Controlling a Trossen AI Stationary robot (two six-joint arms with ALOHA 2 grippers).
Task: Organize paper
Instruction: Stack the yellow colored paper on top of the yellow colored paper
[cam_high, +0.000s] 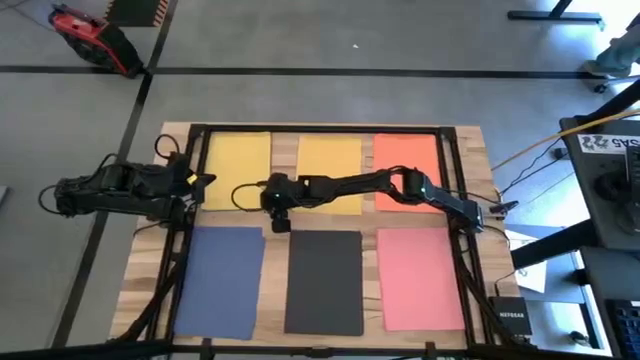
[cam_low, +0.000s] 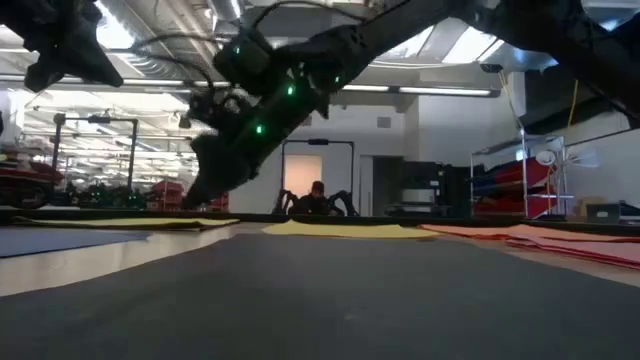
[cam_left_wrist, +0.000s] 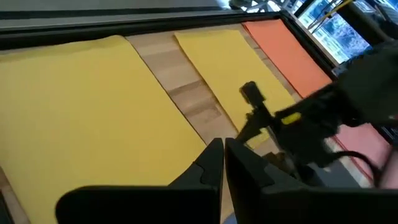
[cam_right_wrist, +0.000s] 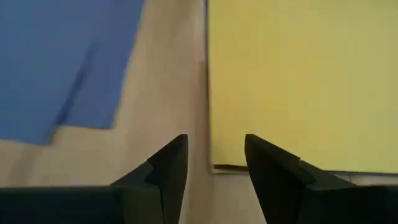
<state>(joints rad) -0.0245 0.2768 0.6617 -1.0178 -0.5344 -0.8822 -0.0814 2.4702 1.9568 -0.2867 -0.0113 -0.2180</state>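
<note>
Matte coloured paper (cam_high: 323, 281) sheets, lying flat.

A grey floor (cam_high: 330, 40) crossed by dark lines is surrounding the pale wooden desk (cam_high: 275, 215). Ceiling lights (cam_low: 470, 40) are glowing over a workshop with shelving (cam_low: 520, 180) far right.

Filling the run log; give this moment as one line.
right claw: open, over bare wood by yellow sheet | left claw: shut, at table's left edge | six sheets laid out in two rows
</note>
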